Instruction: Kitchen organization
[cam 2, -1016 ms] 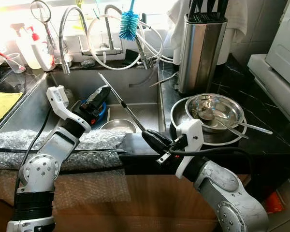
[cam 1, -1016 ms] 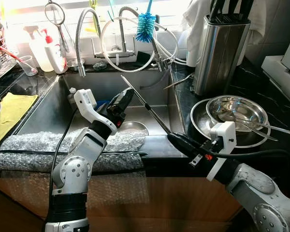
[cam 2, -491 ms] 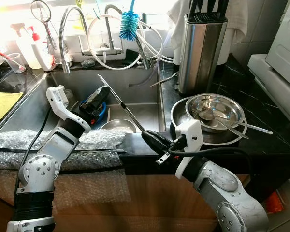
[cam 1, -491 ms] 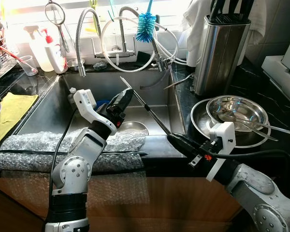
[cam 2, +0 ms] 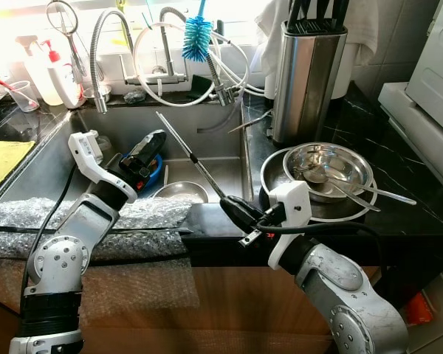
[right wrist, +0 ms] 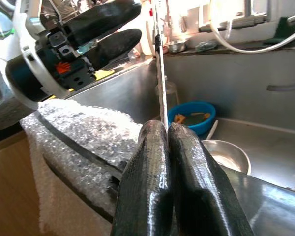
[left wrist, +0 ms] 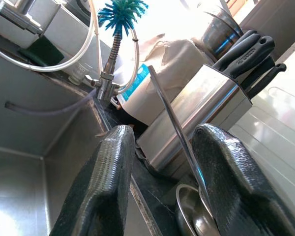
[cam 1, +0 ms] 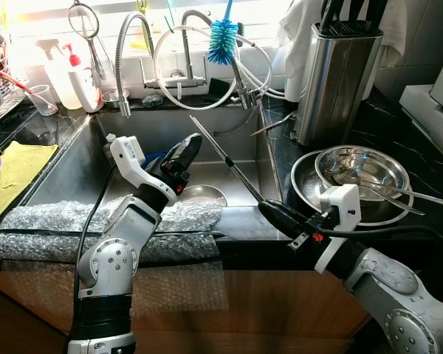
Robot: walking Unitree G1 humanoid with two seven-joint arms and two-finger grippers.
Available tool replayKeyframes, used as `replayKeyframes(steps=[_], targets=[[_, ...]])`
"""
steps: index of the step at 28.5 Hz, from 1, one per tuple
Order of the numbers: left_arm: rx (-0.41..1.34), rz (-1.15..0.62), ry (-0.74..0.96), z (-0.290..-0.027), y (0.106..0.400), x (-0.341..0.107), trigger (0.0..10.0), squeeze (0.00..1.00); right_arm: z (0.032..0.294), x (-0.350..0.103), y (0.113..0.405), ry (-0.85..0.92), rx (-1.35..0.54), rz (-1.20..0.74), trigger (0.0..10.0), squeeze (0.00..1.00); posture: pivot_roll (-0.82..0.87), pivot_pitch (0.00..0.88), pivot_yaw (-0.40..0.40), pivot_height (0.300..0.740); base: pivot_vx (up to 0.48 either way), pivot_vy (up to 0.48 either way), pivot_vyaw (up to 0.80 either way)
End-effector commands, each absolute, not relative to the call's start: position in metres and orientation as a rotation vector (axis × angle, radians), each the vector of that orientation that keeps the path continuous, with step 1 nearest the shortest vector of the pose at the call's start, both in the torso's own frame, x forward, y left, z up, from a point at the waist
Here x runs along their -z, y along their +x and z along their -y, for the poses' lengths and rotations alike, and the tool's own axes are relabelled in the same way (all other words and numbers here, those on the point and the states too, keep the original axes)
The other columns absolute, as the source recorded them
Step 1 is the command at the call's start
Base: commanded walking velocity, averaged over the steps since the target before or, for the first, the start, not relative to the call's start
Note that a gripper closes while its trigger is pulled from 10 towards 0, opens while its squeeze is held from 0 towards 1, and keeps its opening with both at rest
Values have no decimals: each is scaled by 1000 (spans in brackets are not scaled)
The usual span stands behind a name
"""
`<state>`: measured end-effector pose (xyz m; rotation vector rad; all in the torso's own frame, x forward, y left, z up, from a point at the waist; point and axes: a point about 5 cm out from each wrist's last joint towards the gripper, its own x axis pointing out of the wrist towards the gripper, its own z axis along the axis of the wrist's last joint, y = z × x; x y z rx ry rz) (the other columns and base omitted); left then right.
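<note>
Pinching tight, the right gripper point(cam 1: 269, 212) has its two black fingers point(right wrist: 157, 182) pressed together on the low end of a long thin metal rod point(cam 1: 225, 155). It hovers at the front edge of the sink point(cam 1: 81, 166), near the stacked steel bowls point(cam 1: 362, 173). The left gripper point(cam 1: 184, 147) hangs over the sink with its fingers point(left wrist: 105, 191) apart and nothing held — the rod runs past beyond their tips without touching.

To do this step well, I think the right gripper should keep its firm pinch and move slowly, because the rod is long and its far end could swing into the tap hoses point(cam 1: 184, 66). The left gripper could close on the middle to steady it.

The rod leans — its long line goes from the right gripper up and back, toward the robot's left, and its free tip points at the taps behind the sink.
</note>
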<state>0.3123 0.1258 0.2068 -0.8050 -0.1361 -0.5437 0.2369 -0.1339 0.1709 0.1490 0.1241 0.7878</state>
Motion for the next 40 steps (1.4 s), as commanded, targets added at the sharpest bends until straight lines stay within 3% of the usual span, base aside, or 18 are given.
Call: replayKeyframes(steps=[1, 17, 18, 19, 20, 40], targets=[[560, 147, -803, -127, 311, -211, 10000, 0, 129, -174, 236, 150, -824, -111, 10000, 0, -151, 0, 91, 740, 0, 0, 0], [559, 144, -808, -125, 311, -209, 10000, 0, 124, -174, 232, 144, -875, -114, 10000, 0, -151, 0, 88, 740, 0, 0, 0], [557, 145, -808, -125, 311, -209, 8980, 0, 124, -174, 232, 144, -876, -114, 10000, 0, -150, 0, 87, 740, 0, 0, 0], [556, 145, -809, -125, 311, -209, 3922, 0, 124, -174, 232, 144, -877, -114, 10000, 0, -150, 0, 87, 740, 0, 0, 0], [555, 147, -811, -126, 311, -209, 0, 0, 124, -174, 232, 144, -879, -113, 10000, 0, -150, 0, 87, 740, 0, 0, 0], [572, 142, -890, -126, 311, -210, 0, 0, 122, -171, 232, 153, -879, -120, 10000, 0, -151, 0, 88, 740, 0, 0, 0]])
